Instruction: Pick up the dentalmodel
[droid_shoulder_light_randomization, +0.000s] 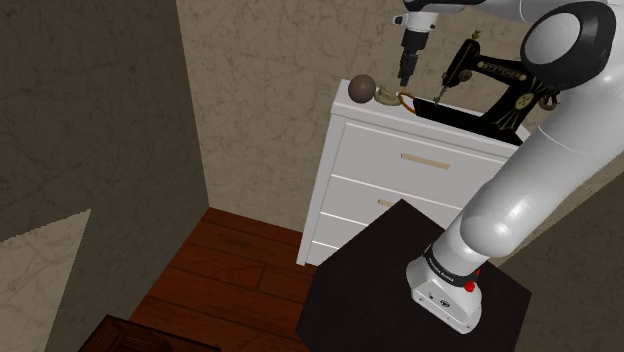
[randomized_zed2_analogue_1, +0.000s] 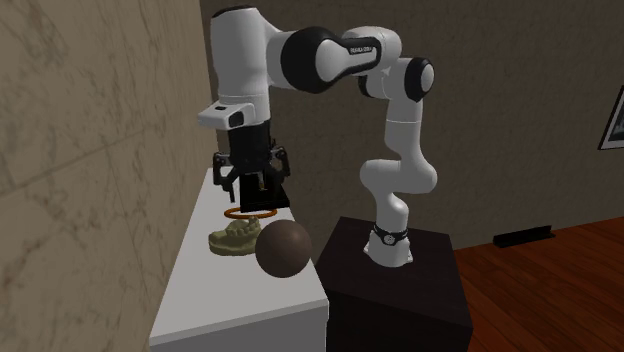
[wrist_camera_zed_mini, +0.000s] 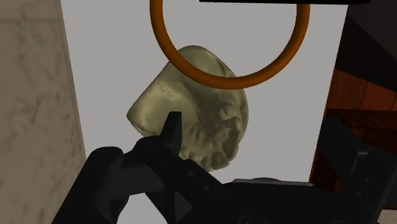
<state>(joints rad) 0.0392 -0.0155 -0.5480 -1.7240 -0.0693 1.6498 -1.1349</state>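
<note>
The gripper (randomized_zed2_analogue_1: 258, 195) hangs released, fingers apart, above the white dresser (randomized_zed2_analogue_1: 230, 310); the olive dental model (wrist_camera_zed_mini: 197, 108) lies unheld toward its wall-side edge, between a brown ball (randomized_zed2_analogue_1: 284, 248) and an orange ring (randomized_zed2_analogue_1: 250, 213).

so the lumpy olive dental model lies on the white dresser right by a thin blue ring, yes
No, the thin ring is orange, not blue; the wrist view shows it. The lumpy olive dental model does lie on the white dresser right by it.
</note>
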